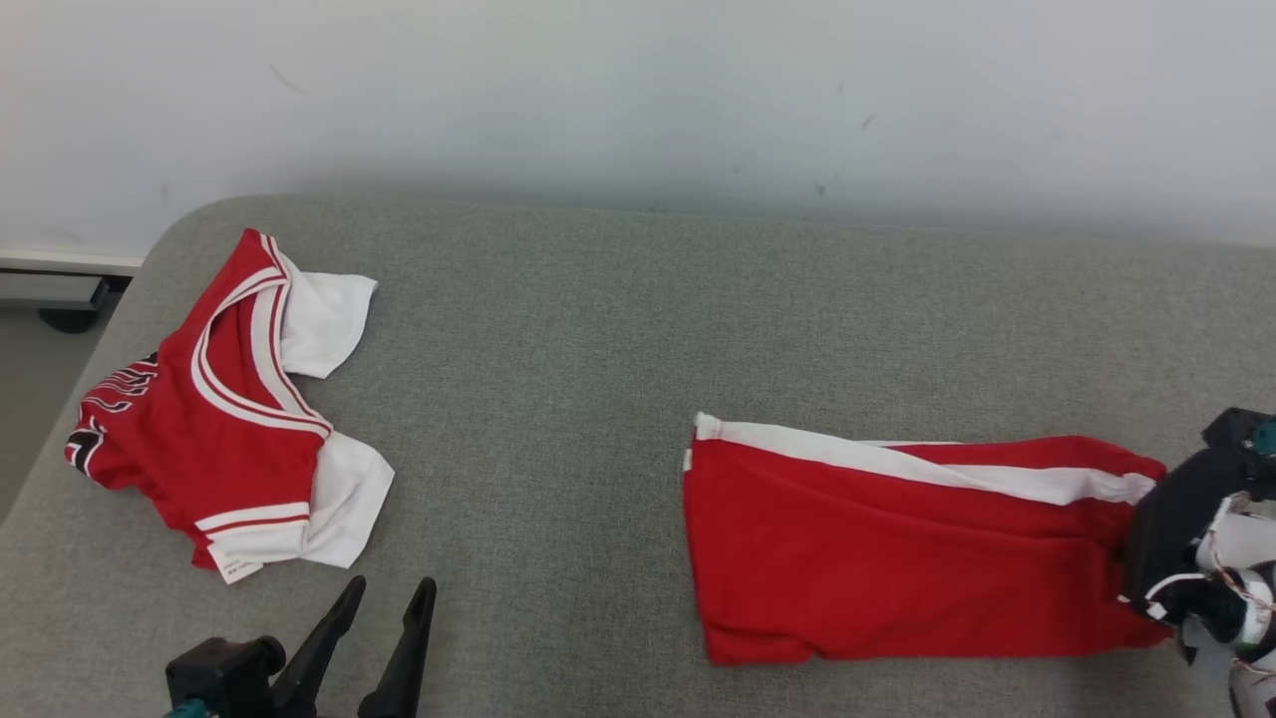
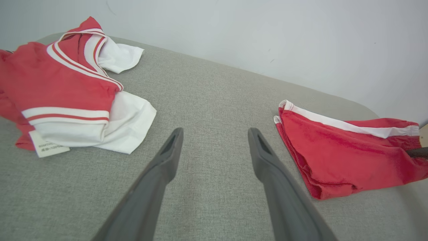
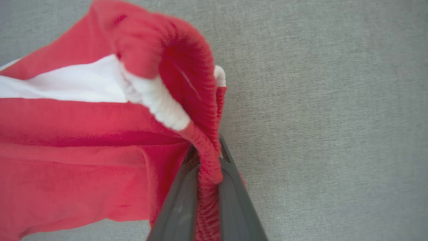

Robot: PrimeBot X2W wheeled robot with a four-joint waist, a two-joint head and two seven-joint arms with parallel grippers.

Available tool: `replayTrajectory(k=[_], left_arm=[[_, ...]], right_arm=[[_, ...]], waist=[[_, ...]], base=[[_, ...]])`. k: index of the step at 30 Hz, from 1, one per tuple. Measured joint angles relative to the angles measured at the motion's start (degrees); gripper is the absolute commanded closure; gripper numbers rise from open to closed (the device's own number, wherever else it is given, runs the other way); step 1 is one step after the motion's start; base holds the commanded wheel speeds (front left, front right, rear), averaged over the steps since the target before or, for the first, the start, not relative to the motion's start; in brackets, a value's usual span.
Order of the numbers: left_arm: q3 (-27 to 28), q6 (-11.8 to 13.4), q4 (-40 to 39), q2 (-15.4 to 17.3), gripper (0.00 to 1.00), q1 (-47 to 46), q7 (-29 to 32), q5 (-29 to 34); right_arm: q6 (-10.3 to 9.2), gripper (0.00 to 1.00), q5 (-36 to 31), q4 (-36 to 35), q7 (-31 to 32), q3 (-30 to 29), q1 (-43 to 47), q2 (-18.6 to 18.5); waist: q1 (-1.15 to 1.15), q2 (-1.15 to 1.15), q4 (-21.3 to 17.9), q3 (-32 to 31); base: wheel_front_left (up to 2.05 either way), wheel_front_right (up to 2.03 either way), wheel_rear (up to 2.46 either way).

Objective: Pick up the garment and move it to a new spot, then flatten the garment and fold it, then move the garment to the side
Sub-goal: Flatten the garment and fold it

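Observation:
The garment is a pair of red shorts (image 1: 877, 548) with a white side stripe, lying stretched out on the grey padded table (image 1: 558, 399) at the right. My right gripper (image 1: 1131, 553) is at the shorts' right end. In the right wrist view it (image 3: 207, 154) is shut on the gathered red waistband, and the shorts (image 3: 83, 134) bunch up to its left. My left gripper (image 1: 391, 586) is open above the table's near edge with nothing between its fingers. In the left wrist view it (image 2: 215, 134) points at bare cloth, with the shorts (image 2: 341, 154) off to its right.
A red and white jersey (image 1: 219, 419) lies crumpled at the table's left end, also in the left wrist view (image 2: 67, 90). A pale wall (image 1: 638, 90) runs behind the table. The table's left corner is rounded, with floor (image 1: 40, 399) beyond it.

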Motion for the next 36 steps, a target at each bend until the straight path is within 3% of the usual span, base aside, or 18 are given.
replayTrajectory(k=[4, 9, 23, 29, 36], left_arm=[[-0.21, 0.0, 0.09, -0.26, 0.0, -0.01, -0.03, -0.01], [-0.37, 0.0, 0.33, -0.7, 0.0, -0.01, -0.05, -0.36], [-1.2, -0.13, 1.8, -1.33, 0.0, -0.02, -0.32, -0.41], [-1.88, -0.54, 2.09, -2.0, 0.0, -0.04, -0.32, -0.43], [-3.19, -1.58, 3.33, -2.76, 0.0, -0.48, -0.21, -0.43]], right_arm=[[0.0, 1.0, -2.13, -1.1, 0.94, -3.02, 0.66, -3.33], [-0.11, 1.0, -3.65, -4.79, 2.91, -2.93, 0.65, -3.65], [0.1, 1.0, -5.05, -14.21, 11.61, 7.68, -3.15, 2.1], [0.16, 1.0, -5.04, -14.78, 14.79, 9.96, -5.78, 3.9], [0.1, 1.0, -5.05, -12.11, 18.74, 13.59, -9.11, 8.42]], waist=[[0.0, 0.0, -0.51, 0.04], [0.0, 0.0, -0.95, 0.14], [0.0, 0.0, -2.42, -0.65], [0.0, 0.0, -2.67, -0.67], [0.0, 0.0, -1.74, -0.32]], base=[[0.0, 0.0, 0.0], [0.0, 0.0, 0.0], [0.0, 0.0, 0.0], [0.0, 0.0, 0.0], [0.0, 0.0, 0.0]])
